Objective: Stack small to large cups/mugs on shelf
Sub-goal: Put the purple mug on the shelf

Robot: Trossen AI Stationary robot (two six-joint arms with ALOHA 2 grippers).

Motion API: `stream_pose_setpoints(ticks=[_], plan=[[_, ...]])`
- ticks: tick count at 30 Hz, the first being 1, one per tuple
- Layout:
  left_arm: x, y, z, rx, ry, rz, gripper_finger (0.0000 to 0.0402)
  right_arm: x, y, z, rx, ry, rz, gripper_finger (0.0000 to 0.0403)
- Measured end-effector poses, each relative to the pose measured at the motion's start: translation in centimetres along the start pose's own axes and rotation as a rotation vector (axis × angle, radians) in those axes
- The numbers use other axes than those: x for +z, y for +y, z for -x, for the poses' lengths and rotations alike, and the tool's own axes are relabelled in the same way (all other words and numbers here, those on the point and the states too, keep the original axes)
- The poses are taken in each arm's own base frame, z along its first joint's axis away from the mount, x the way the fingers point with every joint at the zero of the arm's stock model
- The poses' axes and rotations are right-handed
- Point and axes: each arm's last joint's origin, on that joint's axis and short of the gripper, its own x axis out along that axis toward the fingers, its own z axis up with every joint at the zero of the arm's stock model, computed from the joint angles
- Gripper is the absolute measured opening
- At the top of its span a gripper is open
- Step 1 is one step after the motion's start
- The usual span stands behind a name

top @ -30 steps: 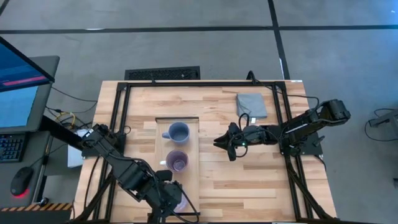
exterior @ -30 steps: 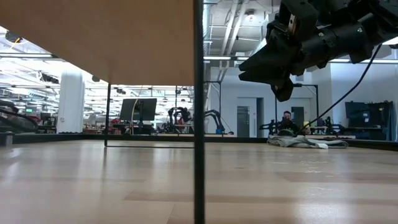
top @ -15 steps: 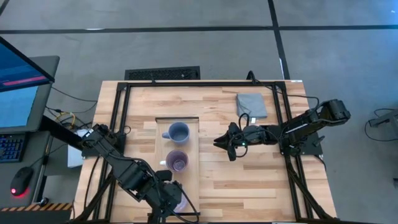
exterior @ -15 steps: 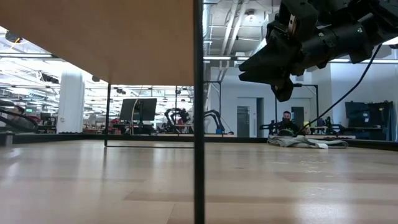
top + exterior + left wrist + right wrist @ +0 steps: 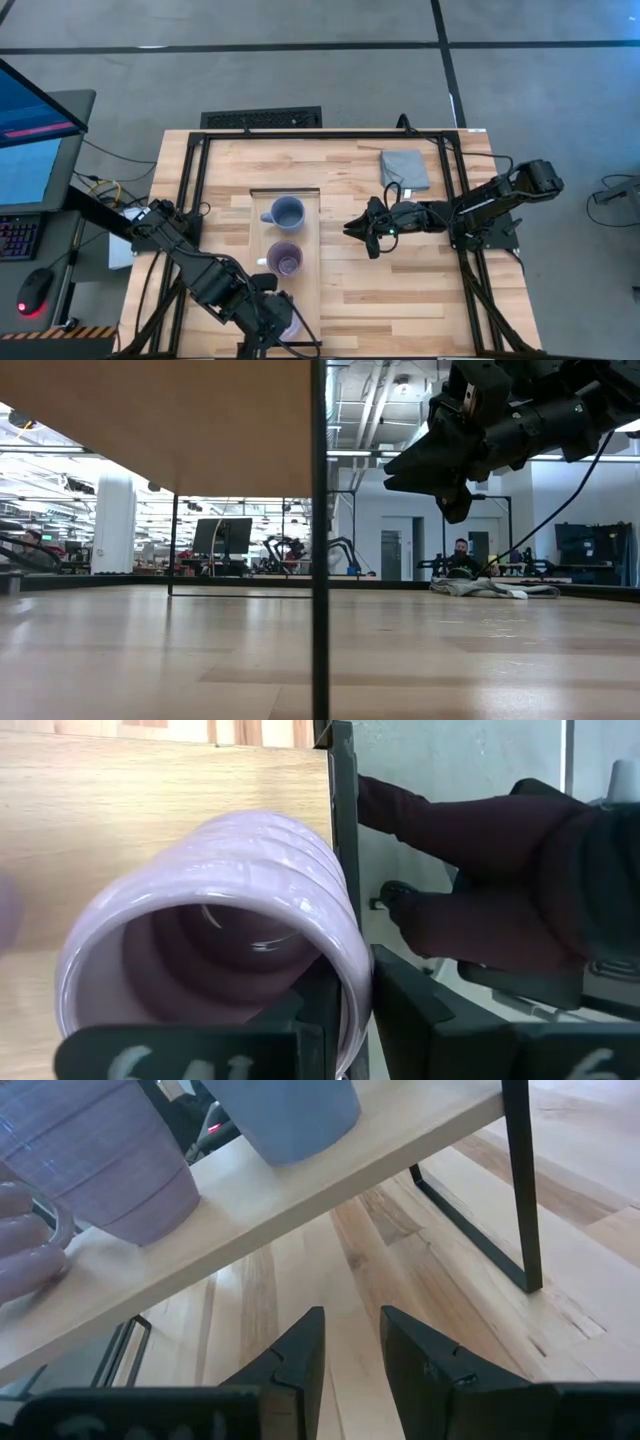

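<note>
The pale wooden shelf [image 5: 308, 236] stands mid-table on thin dark legs. A blue-grey mug [image 5: 287, 212] stands on its far part and a purple mug [image 5: 285, 260] on its middle, both on their bases. My left gripper [image 5: 277, 327] is at the shelf's near end, shut on a ribbed lavender mug [image 5: 220, 900]. My right gripper [image 5: 350, 229] hovers above the table to the right of the shelf. It points at the shelf, empty, with a narrow gap between its fingers [image 5: 351, 1342]. My left gripper holds the lavender mug by its rim wall [image 5: 350, 982]. One finger [image 5: 300, 1030] is inside the mug and the other [image 5: 400, 1010] outside. The fingers come from above, pointing down into the mug's open mouth. The mug is over the shelf's near end [image 5: 150, 790]; whether its base rests there, I cannot tell.
A folded grey cloth [image 5: 404, 168] lies at the table's far right. A dark frame [image 5: 200, 150] runs around the tabletop. In the low view the shelf's underside [image 5: 160, 420] and one thin leg [image 5: 320, 580] stand close in front. Bare tabletop lies under my right gripper.
</note>
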Motion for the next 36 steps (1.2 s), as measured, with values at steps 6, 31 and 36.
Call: stream_pose_setpoints(ticks=[6, 31, 36], plan=[[0.15, -0.15, -0.01, -0.038, 0.002, 0.003, 0.0044, 0.0, 0.0, 0.0, 0.0, 0.0, 0.0, 0.0123], [0.52, 0.28, 0.09, -0.028, -0.01, 0.03, 0.0044, -0.15, -0.08, 0.0, -0.008, 0.016, 0.002, 0.0123], [0.56, 0.25, 0.09, -0.029, -0.016, 0.029, 0.0044, -0.16, -0.08, 0.0, -0.008, 0.016, 0.002, 0.0123]])
